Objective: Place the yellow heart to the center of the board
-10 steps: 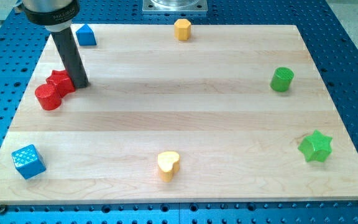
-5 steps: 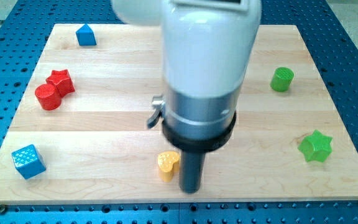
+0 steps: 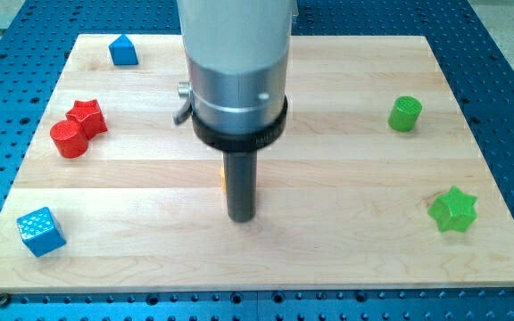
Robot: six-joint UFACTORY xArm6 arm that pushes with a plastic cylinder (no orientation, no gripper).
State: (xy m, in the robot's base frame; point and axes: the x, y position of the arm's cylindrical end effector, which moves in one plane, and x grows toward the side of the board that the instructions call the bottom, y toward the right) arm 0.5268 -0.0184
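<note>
No gripper ends this arm, so there is nothing to spread or pinch: a straight rod comes down and my tip (image 3: 241, 217) rests on the desk (image 3: 346, 259) a little toward the bottom edge from the middle. The yellow heart (image 3: 224, 180) is almost wholly hidden behind the rod; only a thin yellow-orange sliver shows at the rod's left side, touching or just beside it, near the centre. I judge the push toward the centre is under way and nearly done; the next move calls for a short, gentle nudge toward the top edge, then a check once the rod clears. The other blocks stand well apart: a green star (image 3: 453, 210) by the right edge, a blue cube (image 3: 40, 231) at the bottom left corner, a red star (image 3: 87, 117) touching a red cylinder (image 3: 68, 139) near the left edge, a green cylinder (image 3: 405, 114) near the right edge, and a blue block (image 3: 123, 50) at the top left corner.
</note>
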